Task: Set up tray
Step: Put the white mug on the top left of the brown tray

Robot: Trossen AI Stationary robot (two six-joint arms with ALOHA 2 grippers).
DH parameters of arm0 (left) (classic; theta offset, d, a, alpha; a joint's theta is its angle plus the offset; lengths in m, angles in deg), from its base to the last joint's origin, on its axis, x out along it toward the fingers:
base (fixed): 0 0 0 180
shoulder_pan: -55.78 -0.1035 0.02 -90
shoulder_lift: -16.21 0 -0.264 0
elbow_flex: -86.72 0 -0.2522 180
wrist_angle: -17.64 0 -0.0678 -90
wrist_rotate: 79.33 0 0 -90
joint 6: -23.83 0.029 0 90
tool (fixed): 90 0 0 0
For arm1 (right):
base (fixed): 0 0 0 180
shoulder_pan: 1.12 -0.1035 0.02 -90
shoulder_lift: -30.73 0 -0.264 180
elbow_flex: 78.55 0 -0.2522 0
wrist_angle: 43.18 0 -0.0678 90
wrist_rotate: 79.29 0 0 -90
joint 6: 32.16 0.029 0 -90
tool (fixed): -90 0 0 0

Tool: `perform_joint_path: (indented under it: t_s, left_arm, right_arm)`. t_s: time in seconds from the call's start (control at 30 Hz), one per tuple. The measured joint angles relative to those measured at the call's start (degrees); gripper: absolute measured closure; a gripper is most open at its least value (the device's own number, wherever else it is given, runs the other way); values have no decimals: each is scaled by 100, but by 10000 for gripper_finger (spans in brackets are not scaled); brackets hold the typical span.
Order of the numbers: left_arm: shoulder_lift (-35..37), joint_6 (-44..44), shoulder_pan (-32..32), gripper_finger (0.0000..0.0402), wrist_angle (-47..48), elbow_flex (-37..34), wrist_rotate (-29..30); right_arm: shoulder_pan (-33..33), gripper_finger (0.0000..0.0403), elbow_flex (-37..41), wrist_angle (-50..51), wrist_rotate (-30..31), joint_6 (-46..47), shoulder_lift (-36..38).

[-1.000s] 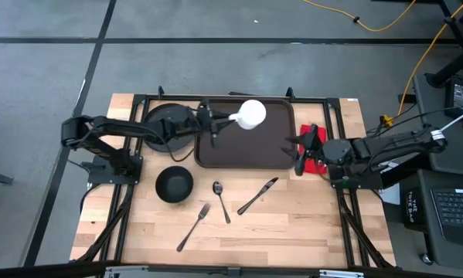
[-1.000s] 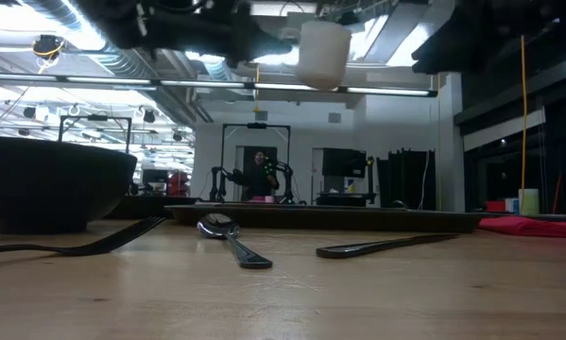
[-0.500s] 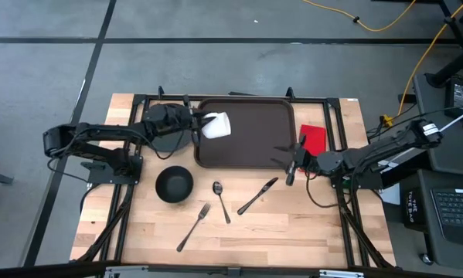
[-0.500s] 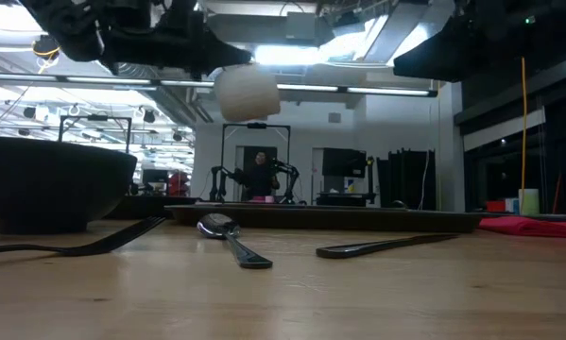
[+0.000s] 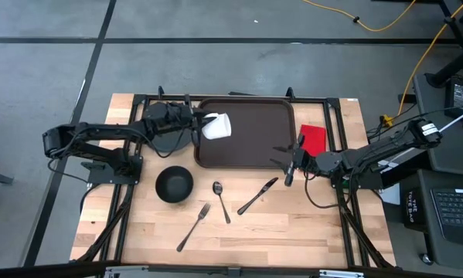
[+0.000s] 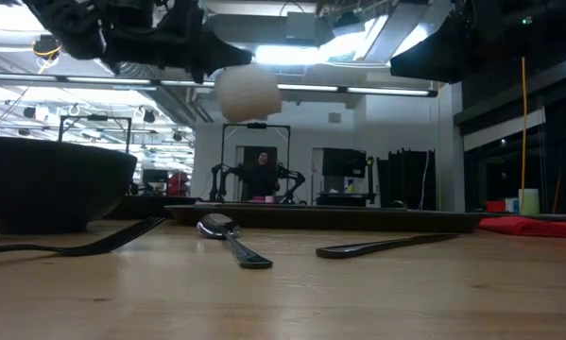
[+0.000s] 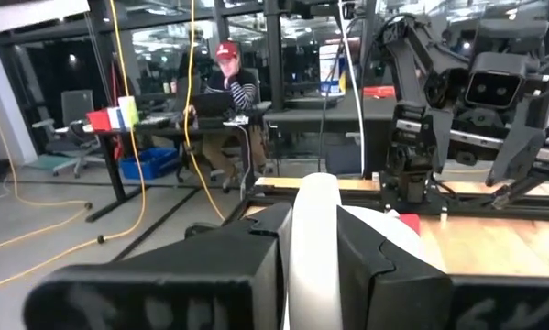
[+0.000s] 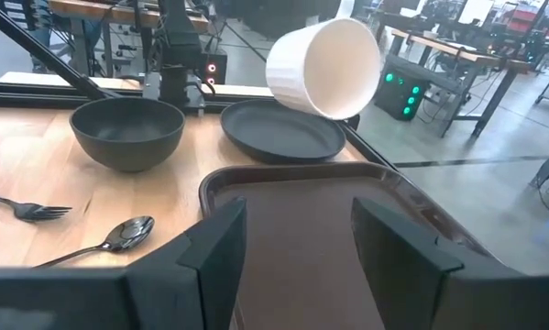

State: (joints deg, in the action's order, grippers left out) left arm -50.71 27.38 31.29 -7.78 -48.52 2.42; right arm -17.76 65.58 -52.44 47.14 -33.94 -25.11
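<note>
While its two dark fingers pinch the handle of a white ribbed plastic cup [image 5: 217, 126], the left gripper [image 5: 199, 122] holds it tipped on its side in the air above the left end of the large dark brown rectangular plastic tray [image 5: 254, 147]. The tray lies at the table's far middle, beside a round black plate [image 8: 283, 131]. The right gripper [image 5: 287, 164], jaws wide and empty, hovers near the tray's right front corner, above a dark metal knife [image 5: 257, 195].
</note>
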Motion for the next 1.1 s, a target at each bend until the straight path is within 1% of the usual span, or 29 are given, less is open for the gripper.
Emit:
perform_joint_path:
  t_s: [0.1,0.17,0.4,0.53,0.7,0.83,1.0,1.1]
  left_arm:
    - [0,9,0,358,490,326,17]
    - [0,56,0,357,640,453,16]
    - [0,-48,11,360,299,497,14]
    - [-4,-74,126,358,262,497,13]
    - [-4,2,284,362,-284,497,-7]
    - [-67,24,308,361,-517,497,-7]
    - [-494,153,188,360,-763,497,-77]
    - [-880,29,7,363,-1531,395,-268]
  right_arm:
    - [0,201,0,2,-2,11,0]
    - [0,201,0,2,-2,14,0]
    - [0,201,0,4,-12,20,0]
    - [2,201,-2,2,-324,-1,0]
    - [2,201,-2,0,-409,0,0]
    - [2,201,-2,-5,-409,4,0]
    - [2,201,-2,-13,-409,5,0]
    - [2,201,-3,-9,-411,13,0]
